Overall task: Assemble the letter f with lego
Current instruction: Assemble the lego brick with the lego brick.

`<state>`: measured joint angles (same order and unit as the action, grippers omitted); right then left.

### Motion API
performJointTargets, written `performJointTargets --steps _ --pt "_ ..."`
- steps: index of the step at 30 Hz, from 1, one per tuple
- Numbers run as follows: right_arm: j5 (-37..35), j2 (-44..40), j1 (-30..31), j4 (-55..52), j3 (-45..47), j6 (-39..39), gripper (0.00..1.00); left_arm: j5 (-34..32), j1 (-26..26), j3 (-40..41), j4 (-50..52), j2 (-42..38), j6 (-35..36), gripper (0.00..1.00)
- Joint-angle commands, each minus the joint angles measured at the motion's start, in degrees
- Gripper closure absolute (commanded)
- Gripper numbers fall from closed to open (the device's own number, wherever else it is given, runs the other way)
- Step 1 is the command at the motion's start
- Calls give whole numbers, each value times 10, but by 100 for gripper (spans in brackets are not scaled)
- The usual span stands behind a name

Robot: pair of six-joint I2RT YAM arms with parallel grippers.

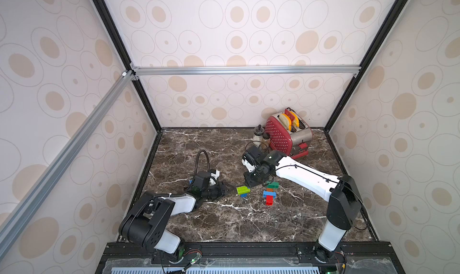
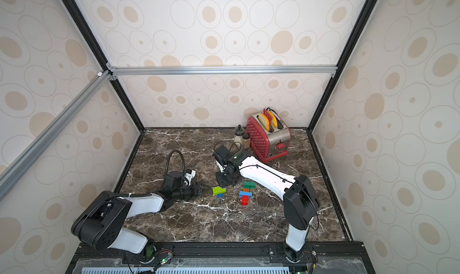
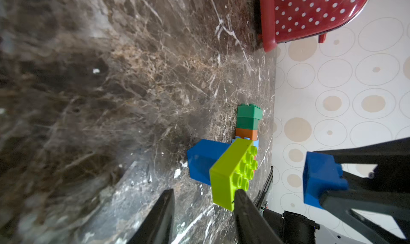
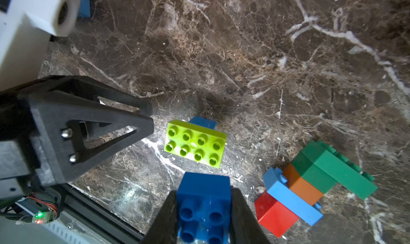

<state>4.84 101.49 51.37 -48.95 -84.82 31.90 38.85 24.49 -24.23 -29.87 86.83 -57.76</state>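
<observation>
Marble-look surface [image 4: 244, 54] carries a lime green brick [image 4: 195, 143] lying on a blue brick [image 3: 199, 163], near the cluster [image 4: 310, 183] of green, orange, blue and red lego. Beside the lime one the left gripper [image 3: 204, 192] has its jaws apart and empty; the right gripper [image 4: 203, 194] clamps a blue square brick [image 4: 205, 209] off the surface

Lab booth mocked up as kitchen: aluminium frame [image 1: 246, 70], wallpaper panels [image 1: 249, 24], marble tabletop [image 1: 249, 223], toaster [image 1: 278, 136].

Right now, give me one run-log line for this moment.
left gripper: open, empty, near lime brick | right gripper: shut on blue brick | brick stack: lying on table
</observation>
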Motion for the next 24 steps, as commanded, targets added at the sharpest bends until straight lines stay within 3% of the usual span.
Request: performJointTargets --steps 1,24 --pt "-3 20 4 -5 -15 8 69 22 3 -1 -79 7 -10 55" --pt "-21 84 26 -15 -57 30 70 64 12 22 -147 25 3 61"
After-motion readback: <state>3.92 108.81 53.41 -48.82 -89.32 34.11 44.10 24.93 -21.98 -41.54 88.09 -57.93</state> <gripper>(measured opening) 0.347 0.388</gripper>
